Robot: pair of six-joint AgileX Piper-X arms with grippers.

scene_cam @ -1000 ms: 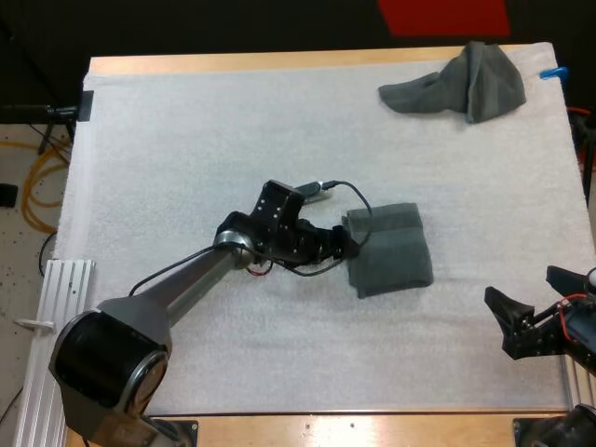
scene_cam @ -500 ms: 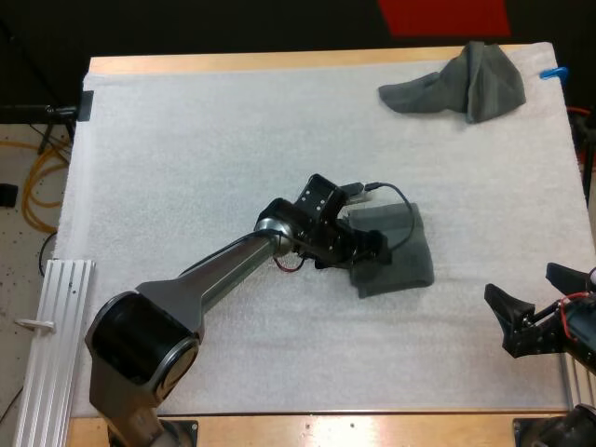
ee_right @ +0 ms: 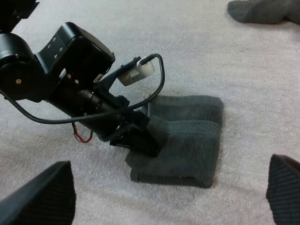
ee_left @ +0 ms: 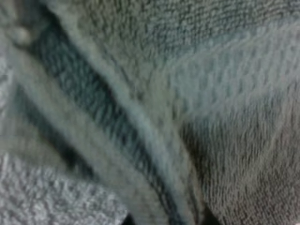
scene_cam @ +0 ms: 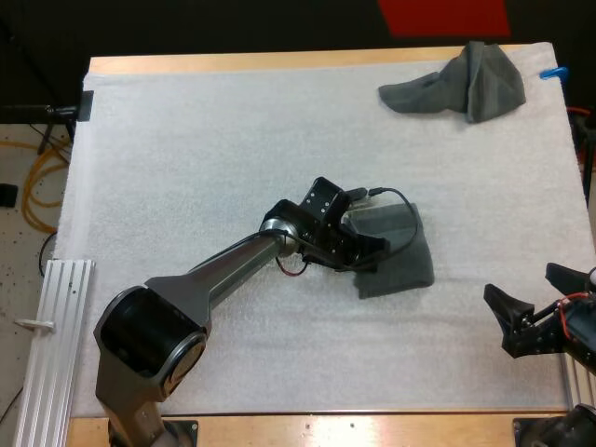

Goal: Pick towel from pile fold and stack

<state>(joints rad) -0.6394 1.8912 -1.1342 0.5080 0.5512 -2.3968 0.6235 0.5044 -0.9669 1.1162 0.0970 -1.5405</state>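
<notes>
landmark: folded towel (scene_cam: 399,253), flat on the white mat (scene_cam: 186,149); everything below is placed from it
left gripper: (scene_cam: 366,253) down at the folded towel's left edge, touching the cloth, arm coming in from the towel's left
left gripper state: nearly shut, pinching the towel's edge; left wrist view has terry weave and a hem seam of the folded towel (ee_left: 197,84) right against the lens
right gripper: (scene_cam: 518,284) well apart from the folded towel, right of it and nearer the camera; fingers (ee_right: 42,197) spread wide, nothing between them
task item: crumpled towel (scene_cam: 461,82) well apart from the folded towel, beyond it to the right, untouched
step (my read): left arm working the folded towel's edge, whether pressing the fold, taking hold of it or releasing it; can't say which
risk 1: if the left arm pulls back while pinching a layer, the top ply drags and the fold opens
risk 2: pushing sideways at that edge could slide the whole folded towel along the mat or bunch its left side, so the stack footprint goes crooked
risk 3: lifting by one edge alone would let the free layers hang and unfold
risk 4: right arm idle for now; if it heads for the crumpled towel early, its path passes close to the folded towel's right side
writing: no brand, label or text legible on either towel, the mat or the arms
</notes>
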